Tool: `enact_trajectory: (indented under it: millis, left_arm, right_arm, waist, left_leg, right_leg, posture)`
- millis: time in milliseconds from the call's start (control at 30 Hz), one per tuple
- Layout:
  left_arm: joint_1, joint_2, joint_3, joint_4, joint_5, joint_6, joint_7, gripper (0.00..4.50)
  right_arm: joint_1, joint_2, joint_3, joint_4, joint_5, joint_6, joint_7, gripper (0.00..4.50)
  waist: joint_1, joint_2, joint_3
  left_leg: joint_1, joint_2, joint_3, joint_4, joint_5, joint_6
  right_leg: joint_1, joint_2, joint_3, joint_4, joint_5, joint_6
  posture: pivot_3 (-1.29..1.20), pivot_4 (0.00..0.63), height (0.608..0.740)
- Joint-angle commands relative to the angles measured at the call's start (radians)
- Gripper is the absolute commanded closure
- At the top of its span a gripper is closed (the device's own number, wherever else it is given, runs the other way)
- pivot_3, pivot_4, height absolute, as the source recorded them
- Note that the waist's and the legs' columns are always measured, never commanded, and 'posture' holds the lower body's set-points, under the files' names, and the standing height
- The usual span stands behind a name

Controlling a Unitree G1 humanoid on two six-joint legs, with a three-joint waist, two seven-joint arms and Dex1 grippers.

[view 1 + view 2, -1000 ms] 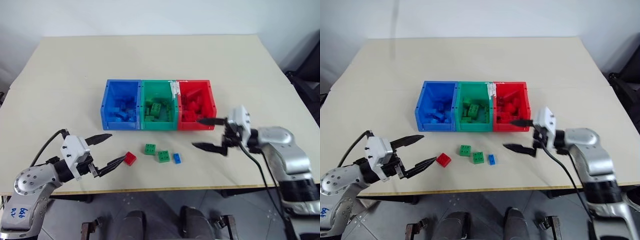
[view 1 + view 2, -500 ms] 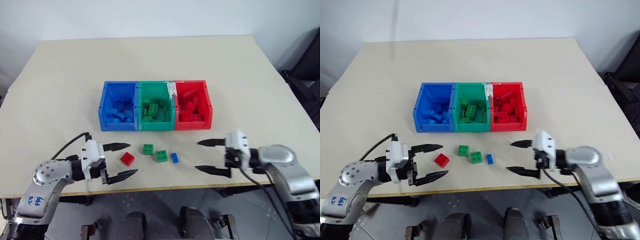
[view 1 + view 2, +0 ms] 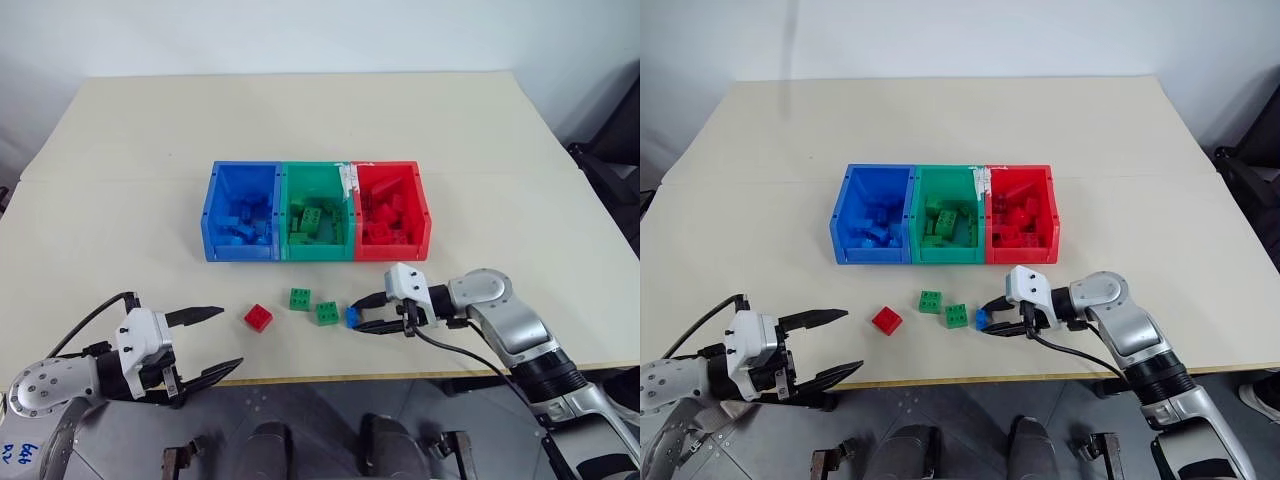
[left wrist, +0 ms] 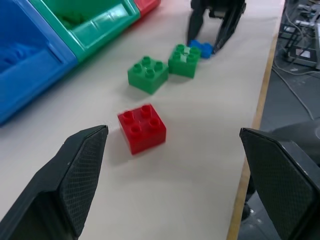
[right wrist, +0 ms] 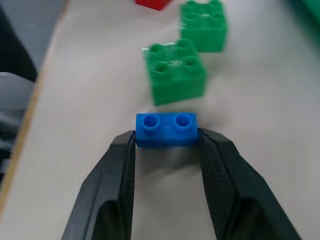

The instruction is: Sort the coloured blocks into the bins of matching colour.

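A small blue block lies on the table with my right gripper shut on its two ends. To its left stand two green blocks and a red block. Behind them a blue bin, a green bin and a red bin stand in a row, each holding several blocks of its own colour. My left gripper hangs open near the table's front left edge, pointing towards the red block and well short of it.
The table's front edge runs close in front of both grippers. A black object stands off the table's right side. Bare tabletop stretches behind the bins.
My right gripper has swung left, come down to the blue block and shut on it. My left gripper has drawn back from the red block towards the front edge, still open.
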Motion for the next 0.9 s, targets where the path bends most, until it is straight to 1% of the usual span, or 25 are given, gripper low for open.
enact_trajectory:
  millis: [33,200,300,367,467,567,667,700,800,867,900]
  left_arm:
    - [0.002,-0.012,0.005,-0.038,-0.014,-0.015,0.015,0.00]
    - [0.010,-0.030,0.023,-0.029,-0.015,-0.045,0.021,0.00]
    - [0.028,-0.053,0.062,-0.026,-0.023,-0.050,0.053,0.00]
    - [0.061,-0.073,0.104,-0.023,-0.038,-0.053,0.068,0.00]
    - [0.108,-0.106,0.163,-0.016,-0.067,-0.057,0.083,0.00]
    - [0.163,-0.138,0.214,-0.001,-0.066,-0.073,0.100,0.00]
    - [0.186,-0.158,0.231,0.004,-0.056,-0.084,0.116,0.00]
    - [0.198,-0.166,0.236,0.001,-0.052,-0.086,0.125,0.00]
    - [0.223,-0.185,0.245,-0.017,-0.053,-0.089,0.146,0.00]
    - [0.235,-0.198,0.245,-0.037,-0.057,-0.091,0.160,0.00]
    - [0.239,-0.202,0.243,-0.044,-0.055,-0.091,0.165,0.00]
  right_arm:
    - [-0.003,0.013,-0.012,0.005,-0.002,-0.031,-0.004,2.97]
    - [-0.005,-0.007,-0.059,-0.003,0.031,-0.025,-0.001,2.97]
    - [-0.029,-0.021,-0.122,-0.080,0.141,0.102,0.017,2.97]
    - [-0.083,0.002,-0.156,-0.127,0.212,0.215,-0.016,2.97]
    - [-0.193,0.091,-0.167,-0.144,0.258,0.353,-0.127,2.97]
    - [-0.319,0.244,-0.116,-0.085,0.201,0.412,-0.279,2.97]
    - [-0.394,0.337,-0.079,-0.014,0.140,0.403,-0.355,2.97]
    - [-0.437,0.385,-0.065,0.042,0.103,0.383,-0.409,2.97]
    - [-0.539,0.477,-0.031,0.204,0.003,0.332,-0.529,2.97]
    - [-0.586,0.525,-0.040,0.292,-0.010,0.301,-0.548,2.97]
    - [-0.602,0.545,-0.053,0.323,-0.007,0.291,-0.555,2.66]
  waist:
    - [0.000,0.000,0.000]
    - [0.000,0.000,0.000]
    - [0.001,0.000,0.000]
    - [-0.002,0.000,0.000]
    - [-0.018,0.000,0.000]
    - [-0.028,0.000,0.000]
    - [-0.028,0.000,0.000]
    - [-0.025,0.000,0.000]
    - [-0.027,-0.001,0.000]
    - [-0.028,-0.001,-0.001]
    - [-0.028,-0.002,-0.001]
  left_leg:
    - [0.000,0.000,0.000,0.000,0.000,0.000]
    - [0.000,0.000,0.000,0.000,0.000,0.000]
    - [0.000,0.000,0.000,0.000,0.000,0.000]
    - [0.000,0.000,0.000,0.000,0.000,0.000]
    - [0.000,0.005,0.003,0.000,-0.001,-0.002]
    - [0.001,0.011,0.002,0.000,-0.002,-0.005]
    - [0.001,0.014,0.003,0.000,-0.004,-0.008]
    - [0.001,0.014,0.003,-0.001,-0.004,-0.009]
    - [-0.001,0.014,0.005,0.000,-0.005,-0.009]
    - [-0.001,0.014,0.006,0.000,-0.005,-0.009]
    - [-0.002,0.014,0.006,0.000,-0.005,-0.009]
  right_leg:
    - [0.000,0.000,0.000,0.000,0.000,0.000]
    - [0.000,0.000,0.000,0.000,0.000,0.000]
    - [0.000,0.000,0.000,0.000,0.000,0.000]
    - [0.000,0.000,0.000,0.000,0.000,0.000]
    - [-0.001,0.002,0.000,0.000,0.001,-0.001]
    - [-0.002,0.009,0.000,0.000,0.000,-0.005]
    - [-0.005,0.013,0.000,0.003,-0.001,-0.009]
    - [-0.007,0.013,0.000,0.005,-0.002,-0.010]
    - [-0.010,0.013,0.000,0.007,-0.002,-0.011]
    - [-0.011,0.013,0.000,0.008,-0.002,-0.011]
    - [-0.012,0.013,0.000,0.008,-0.002,-0.011]
  posture:
    - [0.00,0.150,0.740]
    - [0.00,0.150,0.740]
    - [0.00,0.150,0.740]
    - [0.00,0.150,0.740]
    - [0.00,0.150,0.740]
    - [0.00,0.150,0.740]
    - [0.00,0.150,0.740]
    - [0.00,0.150,0.740]
    - [0.00,0.150,0.740]
    - [0.00,0.150,0.740]
    - [0.00,0.150,0.740]
